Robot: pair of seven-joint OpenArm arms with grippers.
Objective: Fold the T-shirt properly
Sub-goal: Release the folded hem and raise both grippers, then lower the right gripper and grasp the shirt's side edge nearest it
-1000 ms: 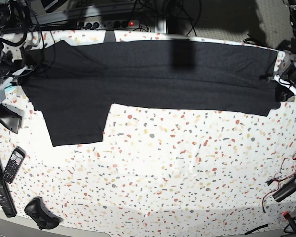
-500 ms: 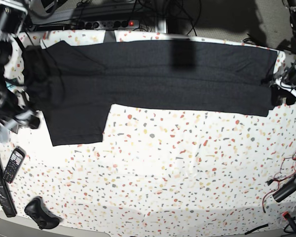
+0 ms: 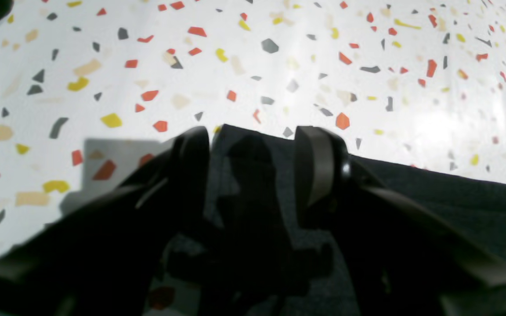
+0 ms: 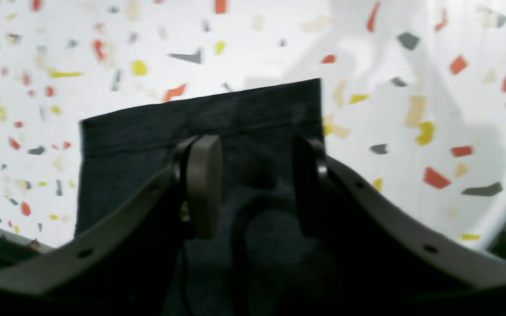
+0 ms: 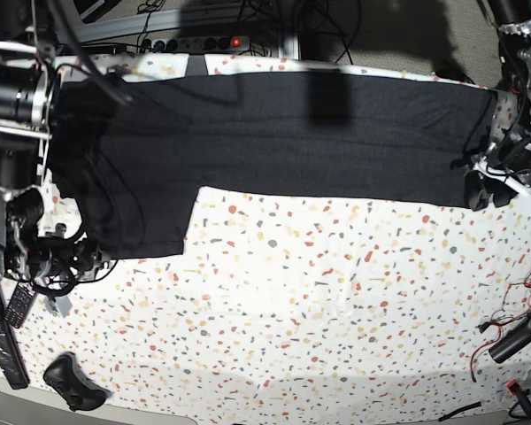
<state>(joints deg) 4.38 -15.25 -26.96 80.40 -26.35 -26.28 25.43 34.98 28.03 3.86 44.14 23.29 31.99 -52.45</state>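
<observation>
Having travelled since a second ago, both arms now poise over garment corners; the right gripper [image 5: 66,257], jaws parted and empty, hangs above the sleeve hem at 8 o'clock, the left gripper [image 5: 482,188], likewise spread and holding nothing, over the bottom corner at 3 o'clock, suggesting the next fold's grasp is imminent; the T-shirt [image 5: 274,133], matte black knit, lies flat as a long band across the glossy speckled tabletop [image 5: 336,301].

Matt black knit T-shirt [image 5: 319,133] on glossy speckled table [image 5: 319,301]
</observation>
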